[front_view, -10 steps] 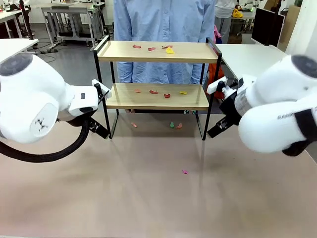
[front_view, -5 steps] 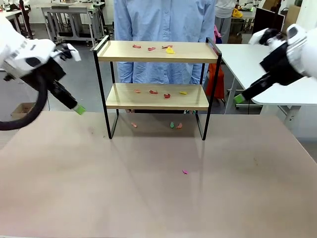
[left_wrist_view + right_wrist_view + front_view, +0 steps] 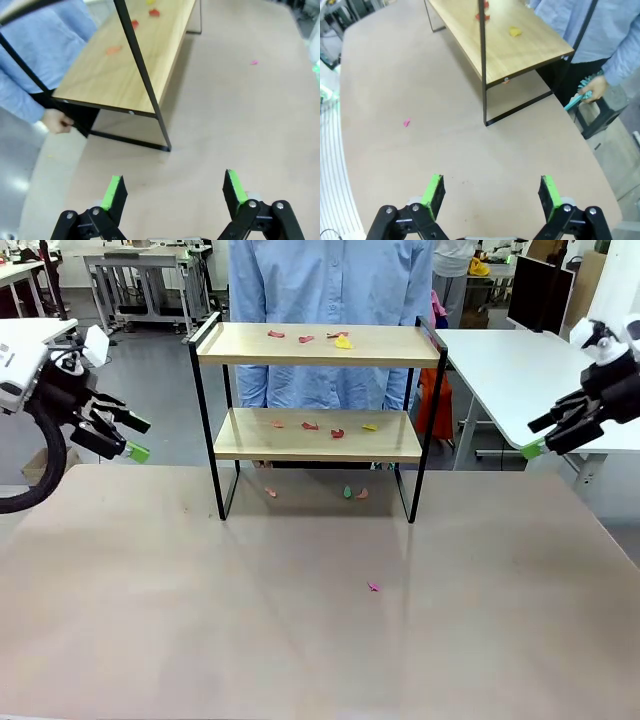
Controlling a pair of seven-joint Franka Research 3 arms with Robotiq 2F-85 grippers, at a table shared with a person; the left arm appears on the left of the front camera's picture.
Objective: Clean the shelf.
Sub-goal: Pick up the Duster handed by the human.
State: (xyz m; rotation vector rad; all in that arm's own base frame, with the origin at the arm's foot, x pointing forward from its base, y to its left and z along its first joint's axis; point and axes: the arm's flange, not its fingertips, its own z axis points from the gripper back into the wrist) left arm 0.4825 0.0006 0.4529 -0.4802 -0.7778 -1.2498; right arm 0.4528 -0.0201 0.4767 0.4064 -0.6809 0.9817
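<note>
While our arms hang at either side of the table point(image 3: 200, 620), both sets of fingers stand spread wide and hold nothing. Our left gripper point(image 3: 142, 438) points inward and down over the table's left edge, and our right gripper point(image 3: 531, 438) mirrors it beyond the right edge.

Between the two grippers, well apart from each, stands the shelf point(image 3: 400, 345) at the far side of the table. Small coloured scraps point(image 3: 305, 338) lie on both its boards, and a few more lie on the table under it.

From the left gripper point(image 3: 173, 187), the shelf point(image 3: 125, 75) lies ahead of the green pads point(image 3: 112, 187) and off toward the left pad. A pink scrap point(image 3: 254, 62) sits far ahead, past the right pad. A person's hand point(image 3: 57, 121) shows behind the shelf's near end.

From the right gripper point(image 3: 491, 190), the shelf point(image 3: 520, 45) lies straight ahead, its near leg in line with the gap between the fingers. The pink scrap point(image 3: 406, 122) lies ahead of the left pad. Beyond the right pad, the person's hand point(image 3: 594, 90) holds a teal brush point(image 3: 574, 101).
</note>
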